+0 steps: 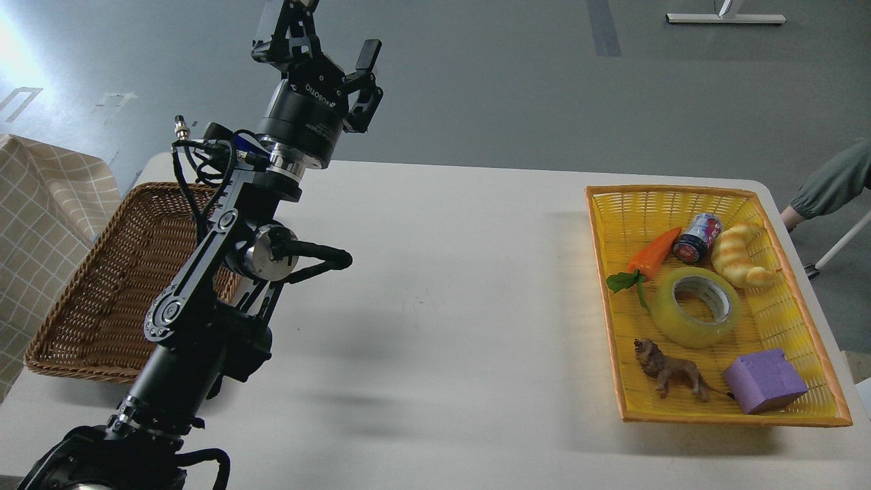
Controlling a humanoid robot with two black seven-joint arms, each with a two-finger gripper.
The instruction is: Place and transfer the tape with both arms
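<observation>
One arm only in head view: the left arm (204,299), black w/ silver joint discs and cables, rising from the bottom-left corner up past the table's (422,286) far edge. Its gripper (326,47) sits at the top, fingers spread apart, nothing between them; ROBOTIQ lettering reads on the wrist body. Right arm isn't visible. Landmark: yellow tray (803,320) on the table's right side. Tape (697,306) lies flat inside the tray, roughly mid-tray, core hole facing up, well apart from the gripper. Toward the tray's far end from the tape: carrot (652,255) just beside the tape w/ its green leaves near the roll's left edge, can (697,238) lying tilted, croissant (740,257) to the right of the can, close to the tape's upper right. Toward the tray's near end: lion figure (670,371) left, purple block (765,380) right, both apart from the roll. Across the table from the tray, at the left edge, a brown wicker basket (102,286), partly hidden behind the arm. Checked cloth (41,224) left of the basket.
</observation>
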